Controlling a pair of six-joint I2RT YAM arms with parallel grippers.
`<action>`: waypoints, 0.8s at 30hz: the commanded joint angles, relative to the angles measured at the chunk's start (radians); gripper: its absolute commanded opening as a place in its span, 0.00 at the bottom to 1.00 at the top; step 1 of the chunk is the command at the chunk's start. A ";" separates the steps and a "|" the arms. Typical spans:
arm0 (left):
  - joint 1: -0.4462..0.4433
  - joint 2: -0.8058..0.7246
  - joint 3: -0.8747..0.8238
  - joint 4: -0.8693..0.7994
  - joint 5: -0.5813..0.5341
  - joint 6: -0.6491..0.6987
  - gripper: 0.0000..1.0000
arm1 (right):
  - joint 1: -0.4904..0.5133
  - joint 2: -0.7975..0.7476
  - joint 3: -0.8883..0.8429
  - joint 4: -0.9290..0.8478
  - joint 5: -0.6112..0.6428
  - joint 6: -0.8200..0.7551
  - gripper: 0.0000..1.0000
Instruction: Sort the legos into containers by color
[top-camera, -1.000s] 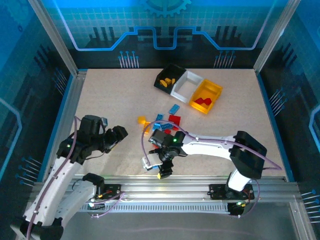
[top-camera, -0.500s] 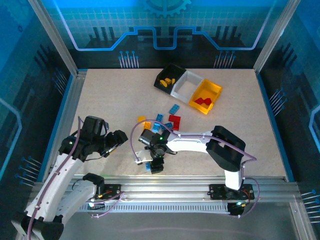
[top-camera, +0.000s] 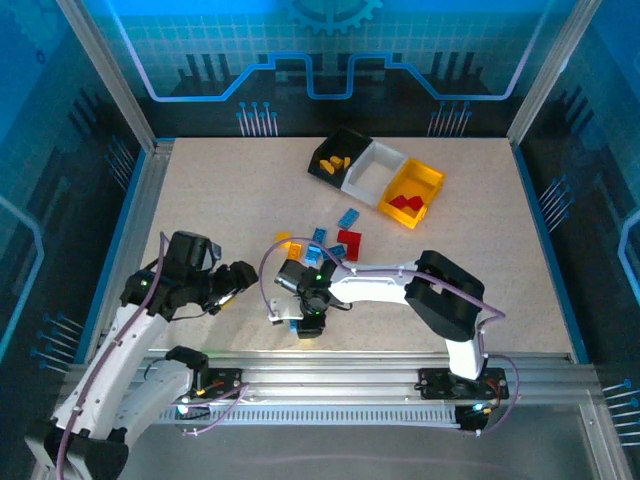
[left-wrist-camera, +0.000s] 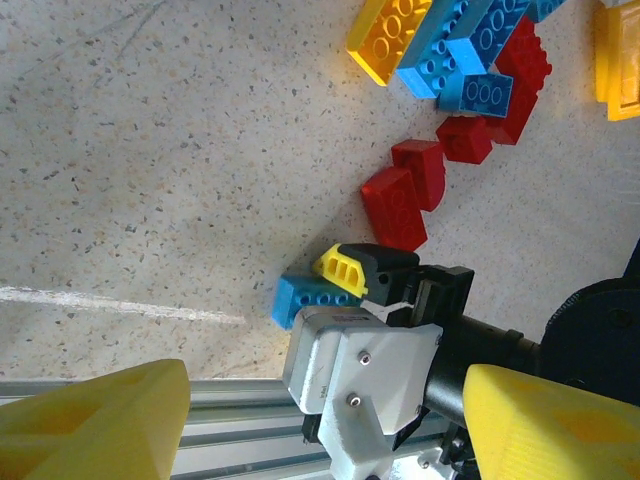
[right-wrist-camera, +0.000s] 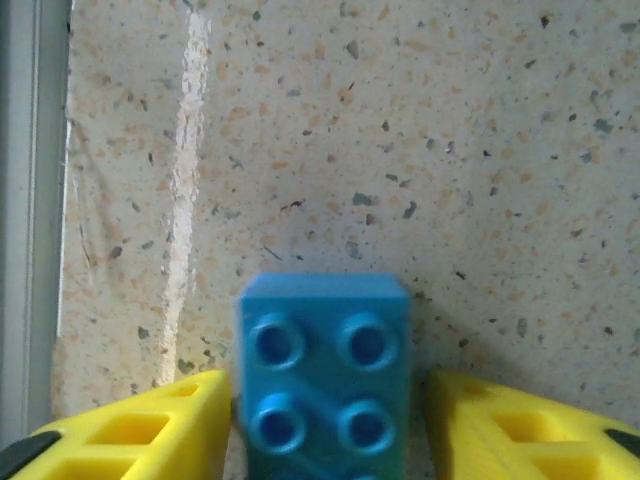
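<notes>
A blue brick (right-wrist-camera: 322, 370) lies studs-up on the table by the front rail, also seen as the blue brick (left-wrist-camera: 300, 300). My right gripper (top-camera: 305, 325) is open and straddles it, a yellow finger (right-wrist-camera: 150, 435) on each side with a thin gap showing. More legos lie loose mid-table: red bricks (left-wrist-camera: 395, 205), blue bricks (left-wrist-camera: 485, 95) and a yellow-orange one (left-wrist-camera: 390, 35). My left gripper (top-camera: 240, 275) is open and holds nothing, left of the right wrist. The black bin (top-camera: 352, 138) holds yellow bricks (top-camera: 333, 160); the yellow bin (top-camera: 432, 178) holds red bricks (top-camera: 405, 203). The white bin (top-camera: 390, 152) sits between them.
The metal front rail (left-wrist-camera: 200, 400) runs just beside the blue brick. The right arm's white wrist housing (left-wrist-camera: 360, 375) stands between my left fingers. Blue glass walls and an aluminium frame (top-camera: 140, 200) bound the table.
My right gripper swung left and back from the front rail, coming down around the blue brick. The left arm shifted slightly toward the front.
</notes>
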 joint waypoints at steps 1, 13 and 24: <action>0.010 0.008 0.001 0.003 0.039 0.039 0.74 | -0.001 0.016 -0.011 -0.025 0.051 0.031 0.43; 0.016 0.053 -0.019 0.093 -0.033 -0.086 0.74 | -0.170 -0.222 -0.078 0.100 -0.174 0.004 0.26; 0.014 0.109 -0.012 0.248 -0.060 -0.198 0.74 | -0.598 -0.326 -0.008 0.374 -0.443 0.479 0.27</action>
